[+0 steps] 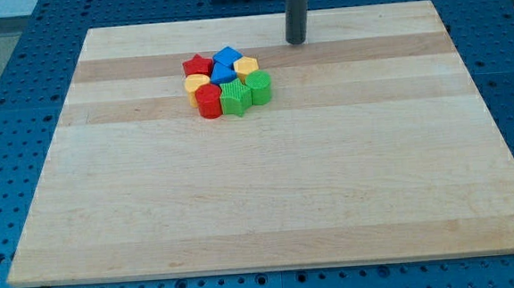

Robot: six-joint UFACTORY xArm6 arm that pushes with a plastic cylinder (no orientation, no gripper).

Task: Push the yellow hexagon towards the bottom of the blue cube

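Note:
The blocks sit in one tight cluster at the upper middle of the wooden board [269, 197]. The yellow hexagon [246, 68] is at the cluster's right, touching the blue cube [227, 55] above-left of it. A second blue block [222, 73] lies just below the cube. A red star [198, 65] is at the left, a yellow block [197, 82] below it, a red cylinder [209, 101] at the bottom left, and two green blocks [235, 99] [260, 87] along the bottom right. My tip [296, 41] stands apart, up and to the right of the cluster, touching no block.
The board is ringed by a blue perforated table [3, 79]. The rod rises out of the view's top edge.

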